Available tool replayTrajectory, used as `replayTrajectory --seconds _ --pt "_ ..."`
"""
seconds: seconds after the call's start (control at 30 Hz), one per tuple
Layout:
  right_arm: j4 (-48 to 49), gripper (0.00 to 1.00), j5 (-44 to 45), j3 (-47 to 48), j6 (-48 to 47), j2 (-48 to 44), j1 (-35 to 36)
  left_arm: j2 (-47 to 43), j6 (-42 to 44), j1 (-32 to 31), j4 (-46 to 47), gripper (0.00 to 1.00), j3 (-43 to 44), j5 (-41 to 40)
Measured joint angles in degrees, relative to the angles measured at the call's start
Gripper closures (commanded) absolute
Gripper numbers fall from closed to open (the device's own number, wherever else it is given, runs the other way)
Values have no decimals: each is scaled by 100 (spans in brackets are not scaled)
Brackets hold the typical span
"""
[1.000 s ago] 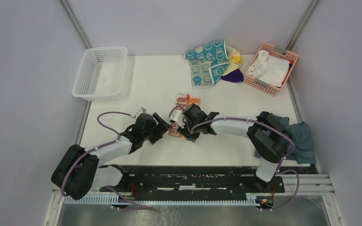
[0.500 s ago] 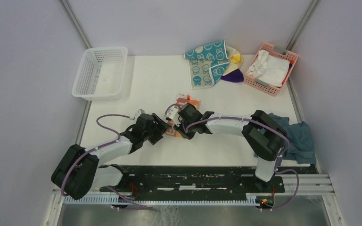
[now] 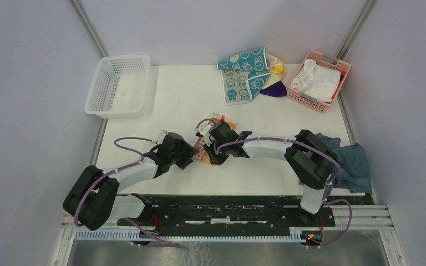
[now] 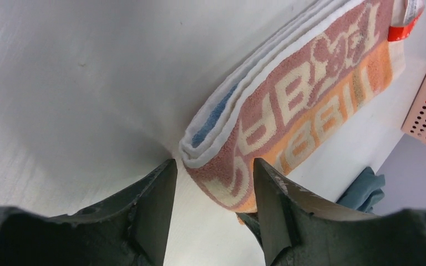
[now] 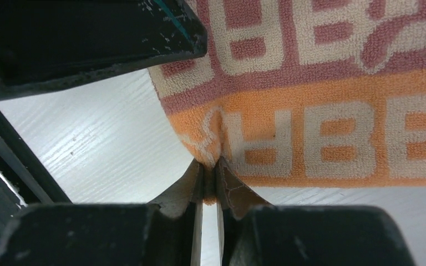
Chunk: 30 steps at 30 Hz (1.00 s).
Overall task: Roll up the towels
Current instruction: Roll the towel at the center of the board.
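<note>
Right gripper (image 5: 209, 169) clamped on thin edge of peach towel (image 5: 333, 105); left gripper (image 4: 213, 169) apart, straddling folded end. Risk: edge slips, layers unfold.

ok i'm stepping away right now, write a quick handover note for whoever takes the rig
Right gripper: shut, pinching an edge of the peach-orange towel.
Left gripper: open, jaws straddling that towel's folded end, not gripping.
Things: the peach-orange towel lies folded flat in the middle of the table, between the two grippers. The teal rabbit towel, yellow towel and purple towel are heaped at the far edge.
Done: no towel looks rolled yet.
Left: roll this one, then the three in the heap.
</note>
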Motion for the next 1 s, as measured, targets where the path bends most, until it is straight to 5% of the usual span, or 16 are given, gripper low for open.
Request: replayTrajectory --seconds 0.23,0.4,0.53,0.7,1.0 --pt "188 82 -170 -72 223 0 -26 310 -120 0 -214 53 284 -221" --pt "358 78 -264 -197 236 -9 -37 514 -127 0 -420 77 481 -501" --pt "520 64 -304 -348 138 -129 -37 577 -129 0 -553 95 544 -601" --pt "636 45 -291 -424 -114 -400 -37 586 -129 -7 -730 97 627 -610" --pt "968 43 -483 -173 -522 -393 -28 586 -129 -4 -837 97 664 -588"
